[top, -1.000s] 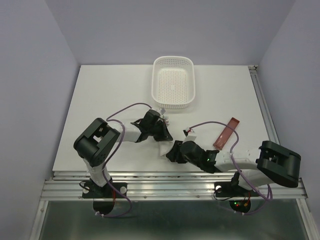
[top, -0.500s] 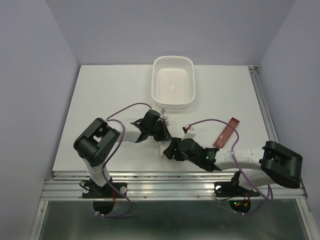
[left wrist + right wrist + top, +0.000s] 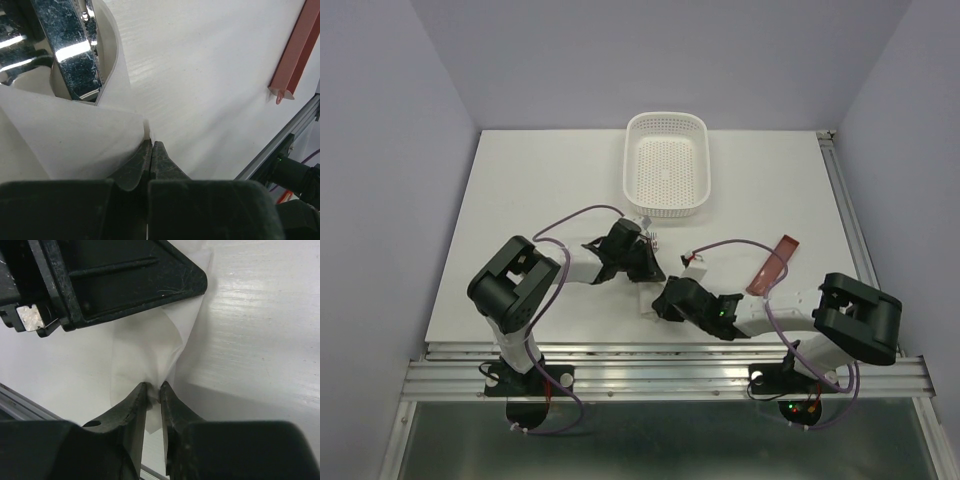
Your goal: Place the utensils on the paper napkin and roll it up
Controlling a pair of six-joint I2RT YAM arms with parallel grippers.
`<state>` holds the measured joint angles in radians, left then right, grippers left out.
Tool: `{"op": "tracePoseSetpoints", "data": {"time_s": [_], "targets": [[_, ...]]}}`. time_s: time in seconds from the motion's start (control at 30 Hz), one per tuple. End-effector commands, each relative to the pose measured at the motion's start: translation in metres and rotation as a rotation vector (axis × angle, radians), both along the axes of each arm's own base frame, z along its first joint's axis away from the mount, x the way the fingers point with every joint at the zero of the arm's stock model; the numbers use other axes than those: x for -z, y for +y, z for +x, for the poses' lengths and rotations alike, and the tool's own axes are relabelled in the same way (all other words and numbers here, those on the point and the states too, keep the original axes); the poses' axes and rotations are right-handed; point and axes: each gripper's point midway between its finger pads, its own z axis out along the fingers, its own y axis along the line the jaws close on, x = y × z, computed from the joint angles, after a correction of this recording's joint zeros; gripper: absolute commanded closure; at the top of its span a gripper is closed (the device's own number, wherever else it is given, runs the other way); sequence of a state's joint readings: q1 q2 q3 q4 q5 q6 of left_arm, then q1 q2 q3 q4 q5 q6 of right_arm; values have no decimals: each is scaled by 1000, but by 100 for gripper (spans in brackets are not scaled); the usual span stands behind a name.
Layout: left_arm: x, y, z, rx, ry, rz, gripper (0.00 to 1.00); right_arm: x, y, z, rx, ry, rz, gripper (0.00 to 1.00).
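The paper napkin [image 3: 646, 297] is a small white bundle on the table between my two grippers. My left gripper [image 3: 151, 144] is shut on a napkin edge [image 3: 75, 145], and the sheet curls up to its left. A shiny silver metal piece [image 3: 65, 45] sits inside that curl; no green handle shows, so I cannot tell if it is the spoon. My right gripper [image 3: 154, 388] is shut on a pinched fold of the napkin [image 3: 145, 350], right under the left gripper's black body [image 3: 115, 275]. In the top view the left gripper [image 3: 648, 270] and right gripper [image 3: 663, 300] almost touch.
The white perforated basket [image 3: 627, 165] stands at the back centre. A long red-brown strip [image 3: 772, 264] lies right of the grippers and also shows in the left wrist view [image 3: 295, 50]. The metal rail [image 3: 670, 355] runs along the near table edge.
My right gripper has moved left, closer to the left gripper, and its arm has folded in. The left arm has stayed in place.
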<state>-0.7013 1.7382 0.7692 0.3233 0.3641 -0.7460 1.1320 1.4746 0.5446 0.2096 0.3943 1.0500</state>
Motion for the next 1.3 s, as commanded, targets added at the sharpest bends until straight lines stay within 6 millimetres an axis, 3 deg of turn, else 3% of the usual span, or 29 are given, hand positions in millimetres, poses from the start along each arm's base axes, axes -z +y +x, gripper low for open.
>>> {"op": "tracePoseSetpoints", "data": {"time_s": [0.0,0.1,0.13,0.2,0.33,0.43,0.63,0.73,1.03,1.27], "targets": [[-28,-8,12,19,-74,-8,91,13,-6,0,36,8,-24,81],[-45,-10,17,18,-92,-9,75,19,-7,-4,34,22,-39,83],[-64,-13,24,15,-130,-24,72,21,-8,-4,34,24,-44,84],[-76,-7,30,-13,-154,0,61,24,-11,-6,43,31,-47,86],[-116,12,42,-83,-236,5,53,31,-8,-14,29,47,-47,87],[-119,25,37,-117,-245,31,53,37,-6,-18,26,59,-54,87],[-67,37,-7,-62,-152,39,67,36,-5,-18,40,56,-47,87],[-56,31,-21,-36,-131,-3,77,36,-5,-17,50,56,-47,87],[-33,26,-40,-18,-98,-7,85,36,-6,-19,72,60,-43,84],[-2,30,-56,-17,-49,44,89,32,-7,-20,81,60,-42,80]]}}
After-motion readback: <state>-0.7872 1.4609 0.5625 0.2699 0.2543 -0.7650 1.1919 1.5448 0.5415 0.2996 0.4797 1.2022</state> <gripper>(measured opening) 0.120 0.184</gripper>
